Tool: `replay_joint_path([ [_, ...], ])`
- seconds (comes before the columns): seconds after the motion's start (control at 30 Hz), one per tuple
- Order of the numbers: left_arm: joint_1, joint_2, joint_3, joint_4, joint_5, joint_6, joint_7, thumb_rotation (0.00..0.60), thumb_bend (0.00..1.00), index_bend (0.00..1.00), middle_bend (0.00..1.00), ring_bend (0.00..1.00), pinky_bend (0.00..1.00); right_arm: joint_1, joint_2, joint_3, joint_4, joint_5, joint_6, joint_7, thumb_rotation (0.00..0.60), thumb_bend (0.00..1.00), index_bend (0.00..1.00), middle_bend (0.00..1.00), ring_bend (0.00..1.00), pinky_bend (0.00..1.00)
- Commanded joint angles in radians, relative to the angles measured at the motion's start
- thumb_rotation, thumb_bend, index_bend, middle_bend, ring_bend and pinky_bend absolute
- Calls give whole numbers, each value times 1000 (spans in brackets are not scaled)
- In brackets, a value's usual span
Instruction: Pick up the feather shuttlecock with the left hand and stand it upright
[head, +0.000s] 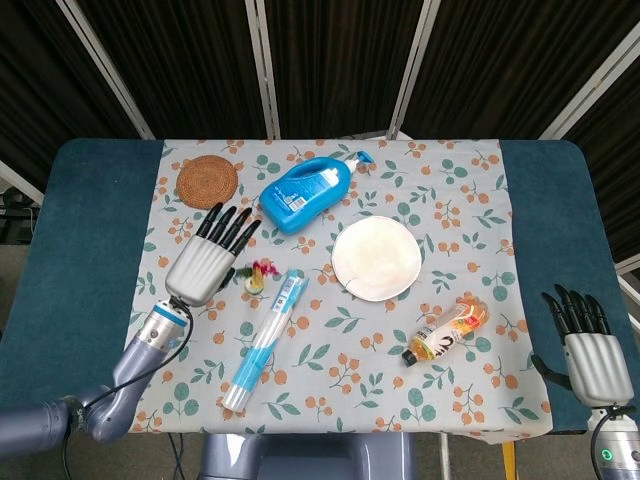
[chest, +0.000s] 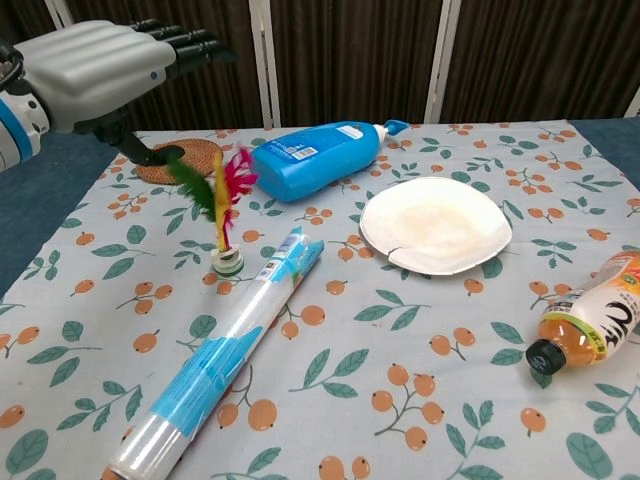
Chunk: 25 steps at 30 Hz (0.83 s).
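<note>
The feather shuttlecock (chest: 224, 215) stands upright on its round base on the flowered cloth, its red, yellow and green feathers fanned upward; from the head view the shuttlecock (head: 258, 275) is a small bright spot. My left hand (chest: 95, 65) hovers above and to the left of it with fingers spread and nothing in it; the thumb tip lies close beside the green feather. In the head view the left hand (head: 205, 258) is just left of the shuttlecock. My right hand (head: 590, 358) hovers off the cloth at the table's right front corner, fingers straight, holding nothing.
A clear-and-blue tube (chest: 225, 350) lies diagonally just right of the shuttlecock's base. A blue pump bottle (chest: 315, 155) lies on its side behind it, beside a woven coaster (head: 207, 180). A paper plate (chest: 435, 222) and an orange bottle (chest: 590, 315) lie to the right.
</note>
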Motion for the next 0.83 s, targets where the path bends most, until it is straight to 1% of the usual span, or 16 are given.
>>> replay_joint_path([
  [0.03, 4, 18, -2, -22, 32, 17, -16, 600, 348, 0, 0, 0, 0, 0, 0, 0, 0, 0, 0, 0, 600, 126, 92, 0, 0, 0],
  [0.23, 39, 81, 20, -74, 74, 57, -19, 600, 347, 0, 0, 0, 0, -1, 1, 0, 0, 2, 1, -2, 600, 126, 92, 0, 0, 0],
  [0.33, 94, 140, 50, -127, 82, 106, -27, 600, 333, 0, 0, 0, 0, -1, 1, 0, 2, 2, -1, -4, 600, 126, 92, 0, 0, 0],
  [0.47, 211, 221, 114, -177, 113, 218, -101, 600, 282, 0, 0, 0, 0, 1, 2, -1, 1, 4, -5, -9, 600, 127, 90, 0, 0, 0],
  [0.5, 239, 234, 129, -177, 118, 243, -123, 600, 256, 0, 0, 0, 0, 1, 1, -1, 1, 4, -4, -11, 600, 126, 90, 0, 0, 0],
  [0.53, 282, 254, 155, -172, 125, 280, -157, 600, 231, 0, 0, 0, 0, 1, 1, -1, 0, 3, -4, -12, 600, 126, 90, 0, 0, 0],
  [0.63, 360, 293, 200, -158, 138, 346, -216, 600, 190, 0, 0, 0, 0, 2, -1, -1, 0, 1, -4, -19, 600, 126, 87, 0, 0, 0],
  [0.73, 449, 333, 246, -134, 145, 417, -305, 600, 139, 0, 0, 0, 0, 5, -3, -2, 1, -2, -6, -29, 600, 125, 82, 0, 0, 0],
  [0.83, 504, 358, 274, -92, 163, 446, -356, 600, 112, 0, 0, 0, 0, 8, -5, -4, 2, -6, -10, -38, 600, 120, 72, 0, 0, 0],
])
